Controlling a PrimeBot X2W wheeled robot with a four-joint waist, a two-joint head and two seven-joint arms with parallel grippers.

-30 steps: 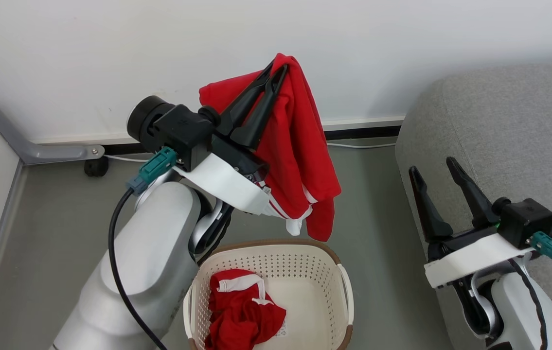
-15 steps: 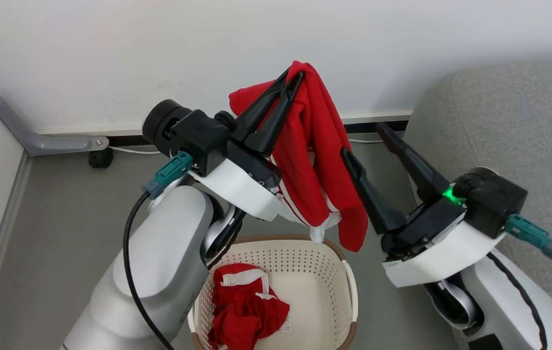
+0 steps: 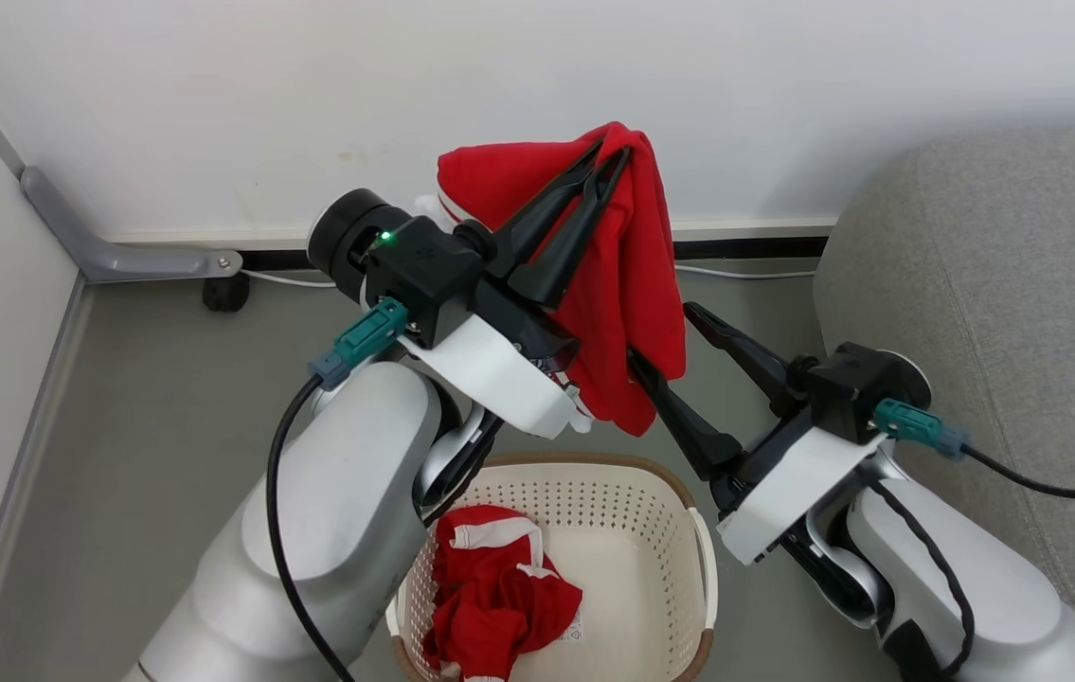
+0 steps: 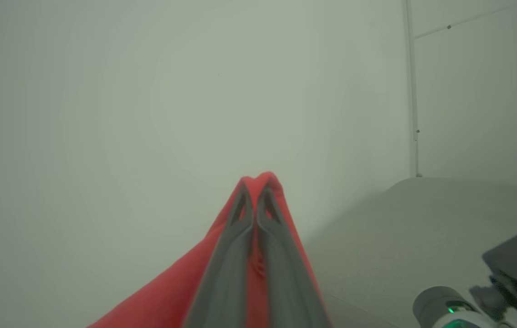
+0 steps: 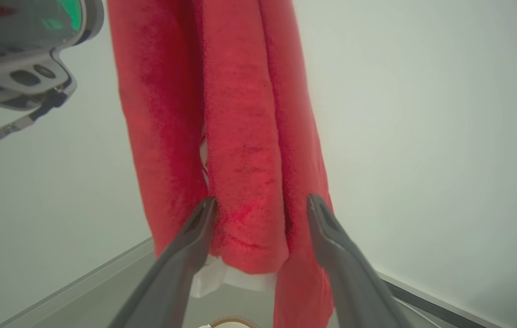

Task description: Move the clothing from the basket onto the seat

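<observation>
The left gripper [image 3: 615,152] is clamped on the top fold of the clothing [image 3: 632,256] and holds it high above the basket [image 3: 584,460], left of the seat [image 3: 992,265]. The right gripper [image 5: 262,199] is spread, with a finger on either side of the clothing's hanging lower end. A second red piece [image 3: 499,606] lies in the basket.

Silver forearms [image 3: 338,493], black cables [image 3: 274,530], teal plugs [image 3: 359,341], white bands [image 3: 490,374], possibly tape.

The basket [image 3: 632,568] is cut by the bottom edge and partly hidden by the left arm [image 3: 348,474]. The clothing [image 3: 632,246] is partly covered by one tip of the right gripper [image 3: 665,332]. The right edge cuts the sofa [image 3: 1001,284].
</observation>
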